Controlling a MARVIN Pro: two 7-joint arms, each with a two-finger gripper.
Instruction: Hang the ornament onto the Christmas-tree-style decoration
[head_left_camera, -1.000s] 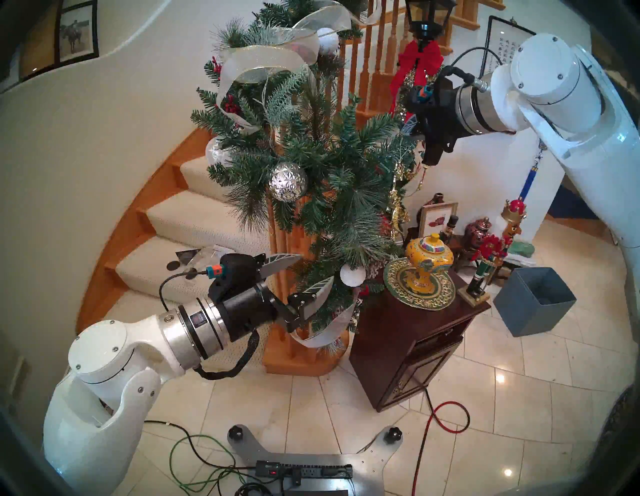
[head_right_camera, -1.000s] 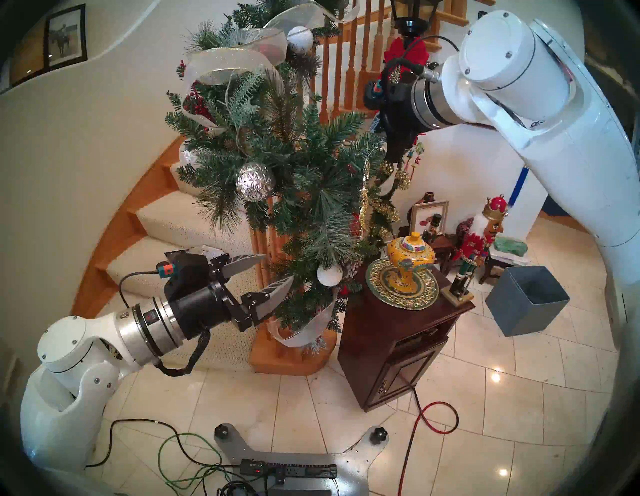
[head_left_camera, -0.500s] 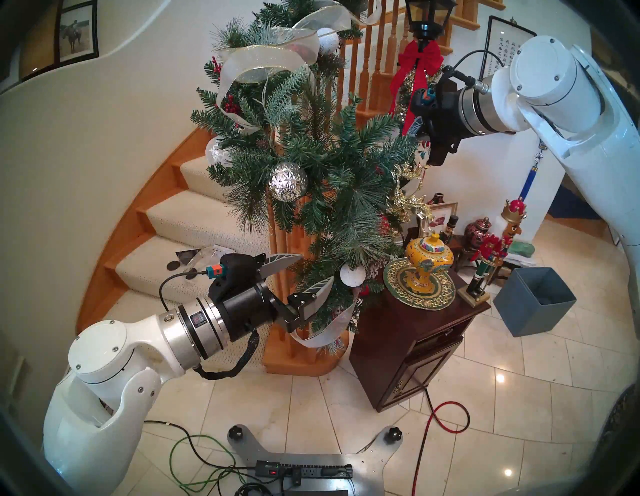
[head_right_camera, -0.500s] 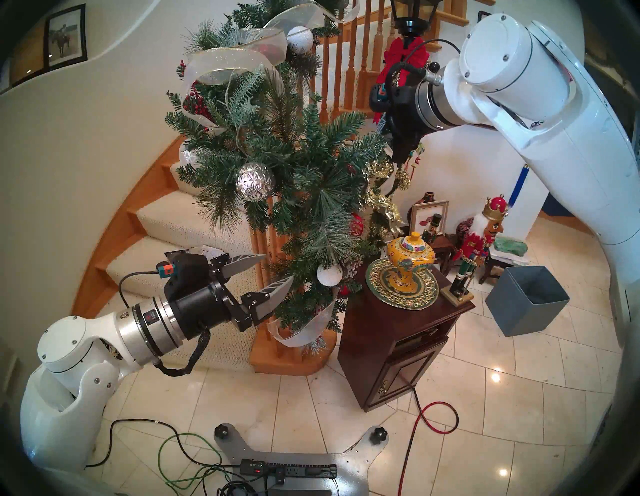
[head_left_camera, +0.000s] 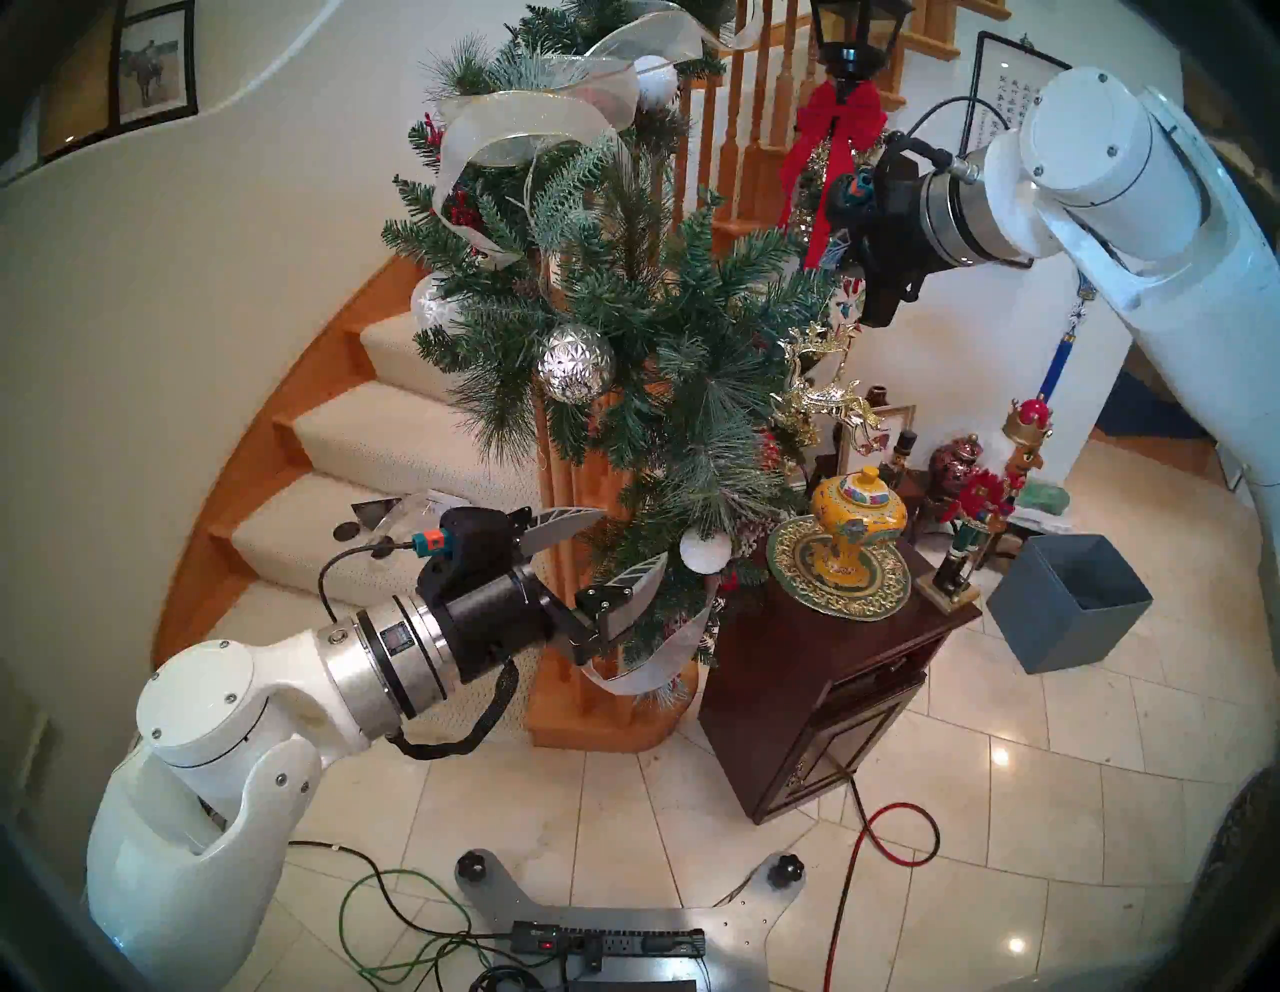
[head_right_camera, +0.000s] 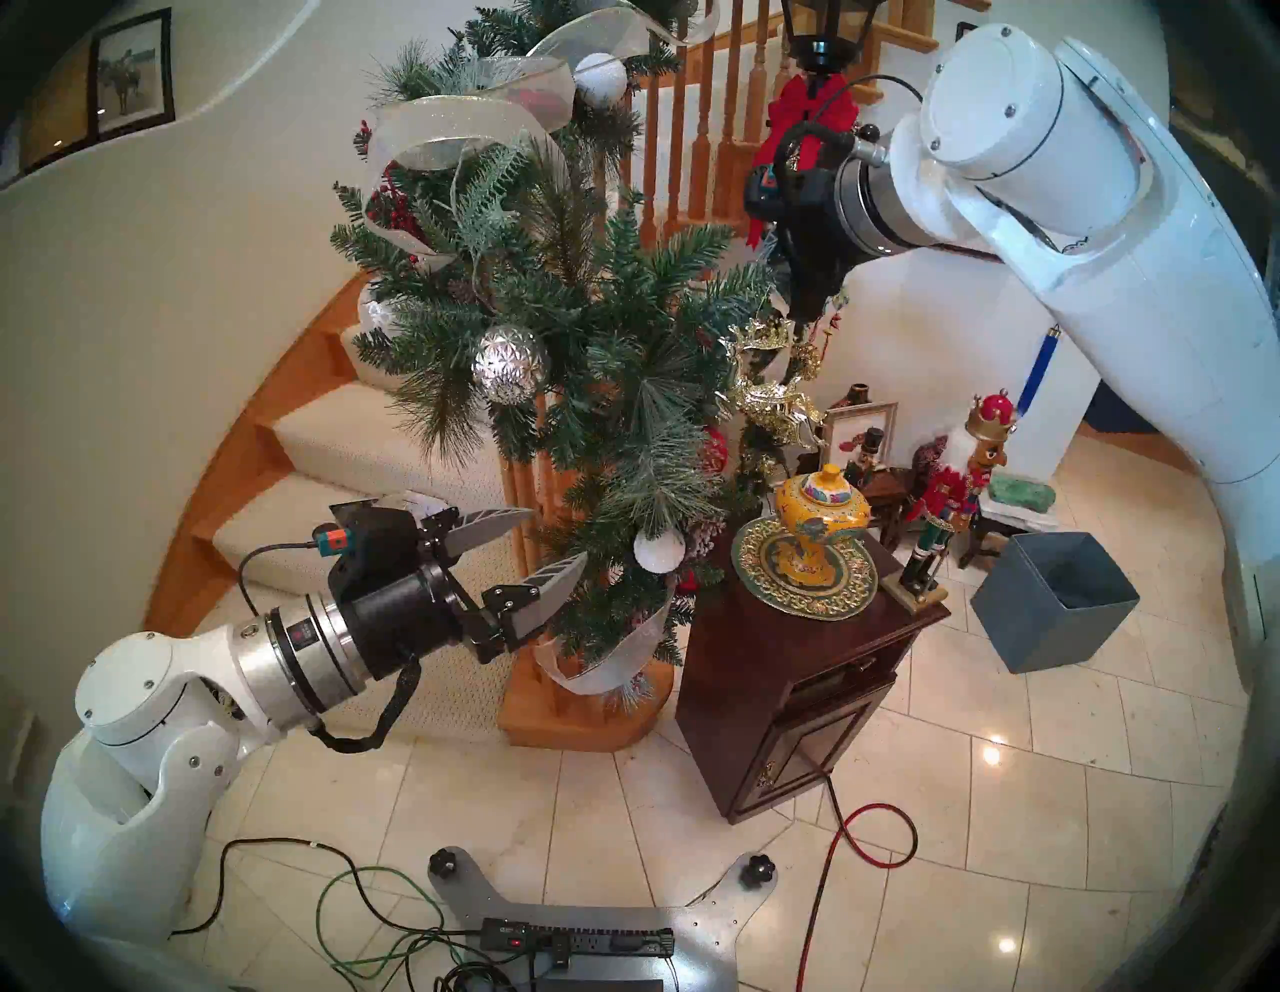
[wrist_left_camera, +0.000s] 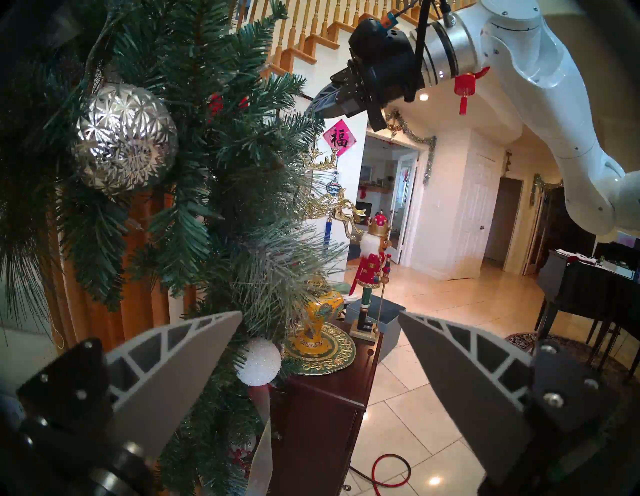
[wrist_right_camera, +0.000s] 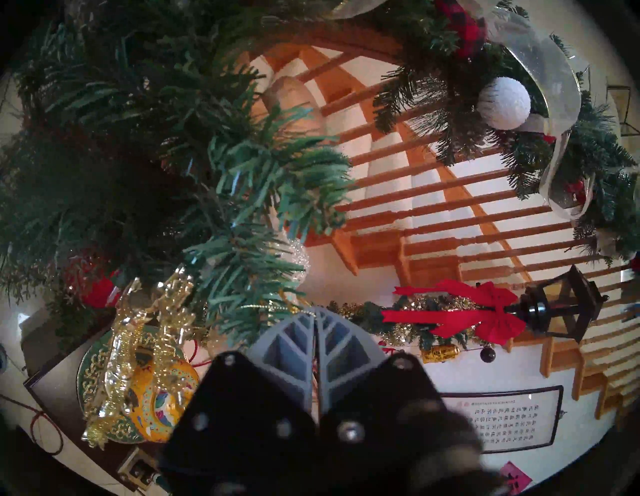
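The ornament (head_left_camera: 824, 388), a glittery gold reindeer, dangles broadside on its thin thread beside the right edge of the big green garland (head_left_camera: 623, 312) with the silver ribbon. My right gripper (wrist_right_camera: 315, 313) is shut, and the beaded thread runs out of its fingertips. In the left wrist view the thread drops straight from that gripper (wrist_left_camera: 317, 104) to the reindeer (wrist_left_camera: 332, 204). In the right wrist view the reindeer (wrist_right_camera: 145, 346) hangs left of the fingers, under a branch tip. My left gripper (head_left_camera: 627, 544) stands open low against the garland's lower branches, holding nothing.
A dark wooden cabinet (head_left_camera: 831, 665) below the ornament carries a yellow jar (head_left_camera: 855, 526) and a nutcracker (head_left_camera: 959, 561). A grey box (head_left_camera: 1067, 609) sits on the tiles. A silver faceted ball (head_left_camera: 576, 364) and a white ball (head_left_camera: 705, 551) hang in the garland. Red-bow greenery (head_left_camera: 838, 131) hangs behind the right wrist.
The reindeer has turned from edge-on to broadside and swung up and to the right. My right gripper has shifted slightly right and up, still shut. The left arm has not moved.
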